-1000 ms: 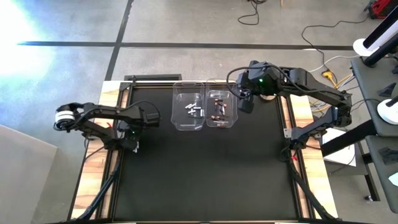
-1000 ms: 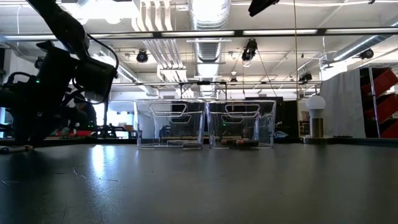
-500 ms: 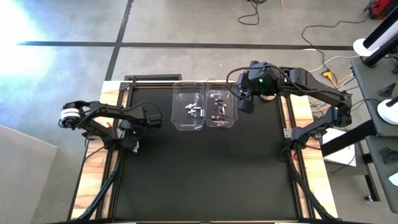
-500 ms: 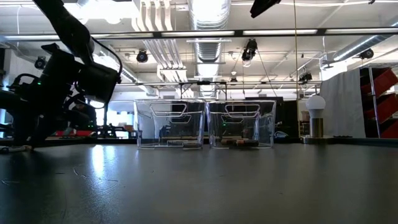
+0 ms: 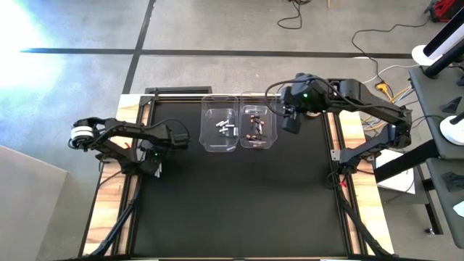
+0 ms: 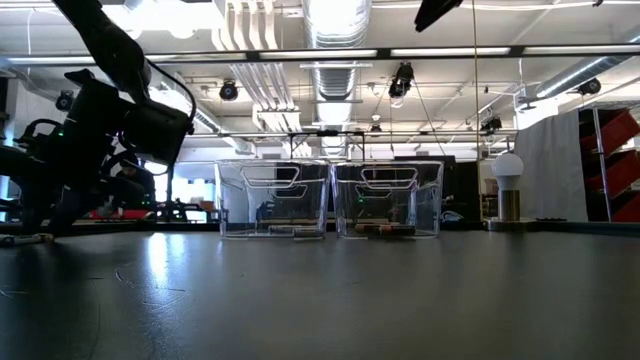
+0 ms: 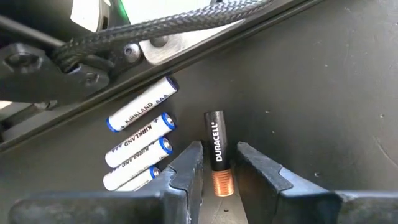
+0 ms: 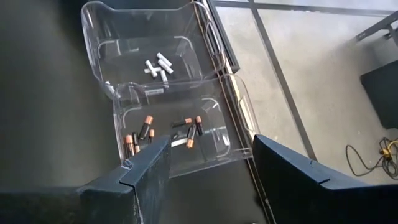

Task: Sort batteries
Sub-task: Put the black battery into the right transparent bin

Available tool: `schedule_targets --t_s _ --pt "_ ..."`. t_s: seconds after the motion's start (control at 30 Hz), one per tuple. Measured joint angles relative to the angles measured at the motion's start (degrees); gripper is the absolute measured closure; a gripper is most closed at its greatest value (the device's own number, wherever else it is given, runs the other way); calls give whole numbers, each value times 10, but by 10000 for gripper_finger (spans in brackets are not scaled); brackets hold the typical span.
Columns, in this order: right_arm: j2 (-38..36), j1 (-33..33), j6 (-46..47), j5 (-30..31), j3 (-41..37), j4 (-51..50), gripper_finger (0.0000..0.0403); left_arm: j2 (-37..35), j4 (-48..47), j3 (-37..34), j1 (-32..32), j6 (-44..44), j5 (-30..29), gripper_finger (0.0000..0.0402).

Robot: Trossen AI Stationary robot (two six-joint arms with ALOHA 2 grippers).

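Since 1 s ago, the left arm's outer elbow has drawn in toward the table and the right gripper (image 5: 291, 122) has shifted a bit to the right of the bins; little else differs.

Left gripper (image 7: 217, 167) is low at the table's (image 5: 239, 203) left edge, its 2 fingers (image 7: 189, 165) set either side of a dark battery (image 7: 217, 149) w/ a copper end. Fingers look just beside the cell, poss. touching, but a firm pinch can't be told from this angle. 4 white batteries (image 7: 139, 112) w/ blue ends lie side by side just beside it, next to the arm's base rail.

Right gripper hangs above the table, just right of the right bin (image 5: 259, 128), jaws spread wide, nothing between them.

2 clear bins sit touching side by side at the table's far middle. Left bin (image 5: 220, 129) holds several silvery-white cells (image 8: 157, 67); the right bin holds dark cells w/ copper ends (image 8: 146, 129), approx. 8, count unsure through the plastic. Low view shows both bins upright on the dark mat, w/ the left arm at the picture's left.
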Motion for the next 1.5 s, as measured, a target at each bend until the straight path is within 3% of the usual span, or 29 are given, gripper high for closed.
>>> schedule_targets --t_s 0.5,0.73,1.07,1.3,1.5 --pt "-37 0 3 1 -1 0 184 1 -7 -1 -1 29 -6 326" --pt "-49 0 7 2 -1 -2 184 1 -4 -2 -1 29 -18 388" --pt "-65 0 4 2 -1 -8 184 7 6 0 -1 71 -43 390" --pt "-67 0 7 2 -4 -8 184 -14 45 23 -1 200 -115 393" --pt "-67 0 36 2 -35 -6 184 -62 36 54 -5 296 -131 394"
